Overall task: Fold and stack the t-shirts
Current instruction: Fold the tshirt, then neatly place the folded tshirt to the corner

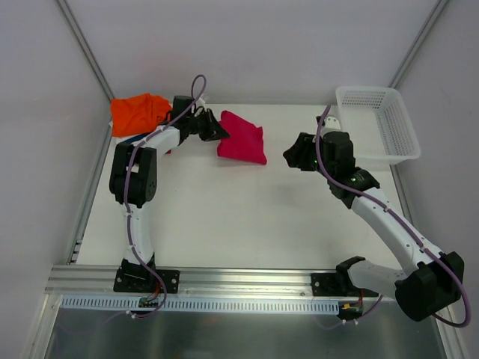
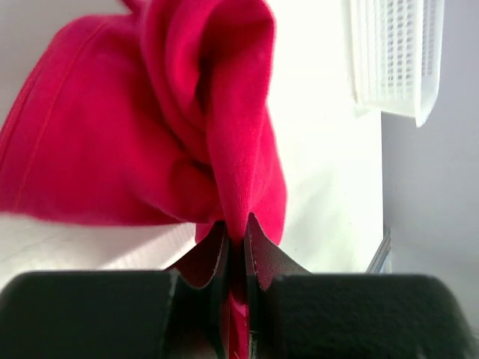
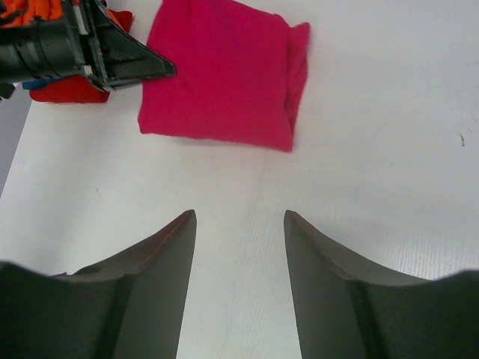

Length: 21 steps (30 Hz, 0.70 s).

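My left gripper [image 2: 236, 228] pinches the pink t-shirt [image 1: 245, 142], likely to carry it onto the orange t-shirt [image 1: 138, 112] at the table's [image 1: 224, 224] far-left corner; right gripper [image 3: 239, 224] hangs wide, empty.

I see my right gripper [image 3: 239, 217] at the bottom of the frame, its two dark fingers spread apart with bare white table [image 3: 389, 149] between them; above centre lies the folded pink t-shirt [image 3: 224, 75]; the left gripper [image 3: 166, 69] juts in from the upper left, its tip meeting the shirt's left edge; an orange t-shirt [image 3: 45, 7] and a red t-shirt [image 3: 71, 91] show around it.
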Each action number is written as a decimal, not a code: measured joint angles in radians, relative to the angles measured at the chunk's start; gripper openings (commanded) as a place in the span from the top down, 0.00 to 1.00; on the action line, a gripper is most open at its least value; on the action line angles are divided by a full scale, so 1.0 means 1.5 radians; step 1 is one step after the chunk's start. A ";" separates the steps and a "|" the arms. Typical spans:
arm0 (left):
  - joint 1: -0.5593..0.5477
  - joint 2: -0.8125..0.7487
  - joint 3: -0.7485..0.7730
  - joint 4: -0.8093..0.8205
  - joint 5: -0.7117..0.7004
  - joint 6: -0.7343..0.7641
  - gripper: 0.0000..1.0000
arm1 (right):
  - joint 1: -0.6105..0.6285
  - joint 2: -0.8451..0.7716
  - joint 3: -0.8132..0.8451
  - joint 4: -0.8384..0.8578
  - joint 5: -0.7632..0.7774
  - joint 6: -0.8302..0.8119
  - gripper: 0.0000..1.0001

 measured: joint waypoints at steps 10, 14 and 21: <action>0.061 -0.018 0.145 -0.135 0.006 0.051 1.00 | 0.000 -0.001 0.000 0.003 -0.002 0.003 0.46; 0.079 -0.017 0.230 -0.198 0.022 0.058 1.00 | 0.000 -0.002 0.000 0.003 -0.005 0.004 0.46; 0.127 0.010 0.388 -0.253 0.057 0.064 1.00 | 0.000 -0.002 -0.003 0.006 -0.010 0.005 0.46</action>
